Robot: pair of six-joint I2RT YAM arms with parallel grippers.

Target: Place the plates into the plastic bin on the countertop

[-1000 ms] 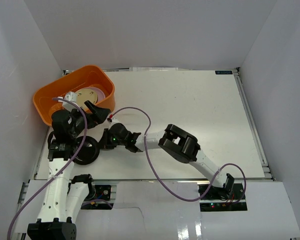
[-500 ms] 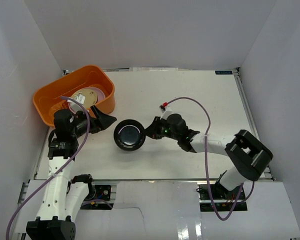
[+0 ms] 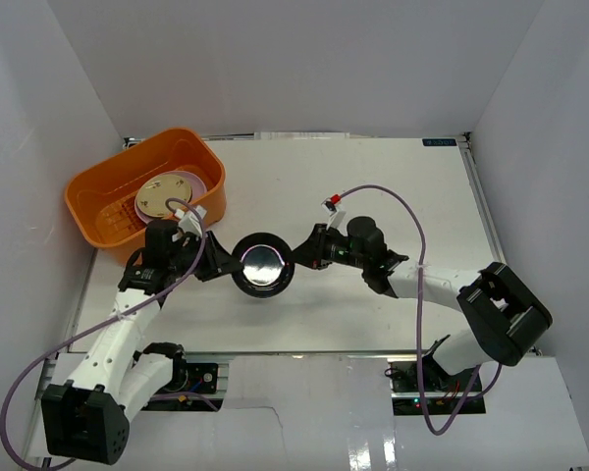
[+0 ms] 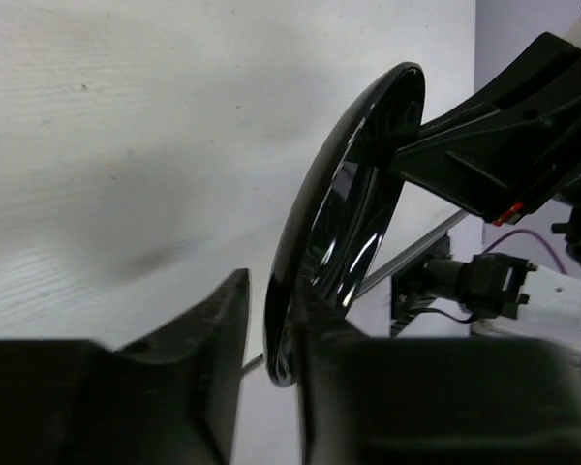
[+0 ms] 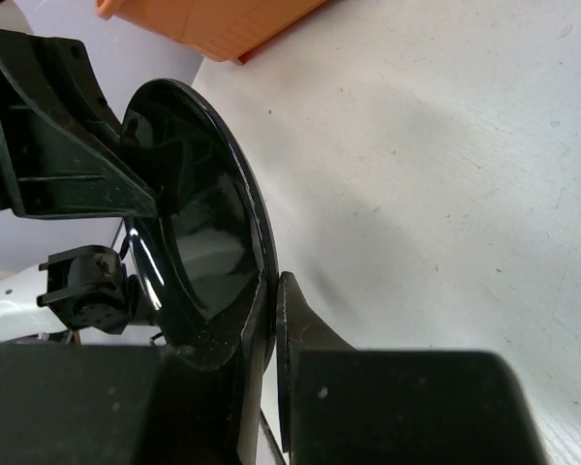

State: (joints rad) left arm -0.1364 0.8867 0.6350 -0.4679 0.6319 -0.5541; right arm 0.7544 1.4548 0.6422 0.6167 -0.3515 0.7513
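Handover: right gripper clamps the plate at 3 o'clock; left gripper, jaws apart, straddles 9 o'clock and should close next.

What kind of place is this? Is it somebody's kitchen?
Likely a robot test booth, not a kitchen: plain white walls surround a white tabletop, and a left arm and right arm are mounted at its edge.

A glossy black plate stood on its edge, tilted, above the white desk. Its lower rim sat between the two dark fingers of the left gripper. A thin strip of desk showed between one finger and the rim. At the upper right, the right gripper met the plate's far rim.
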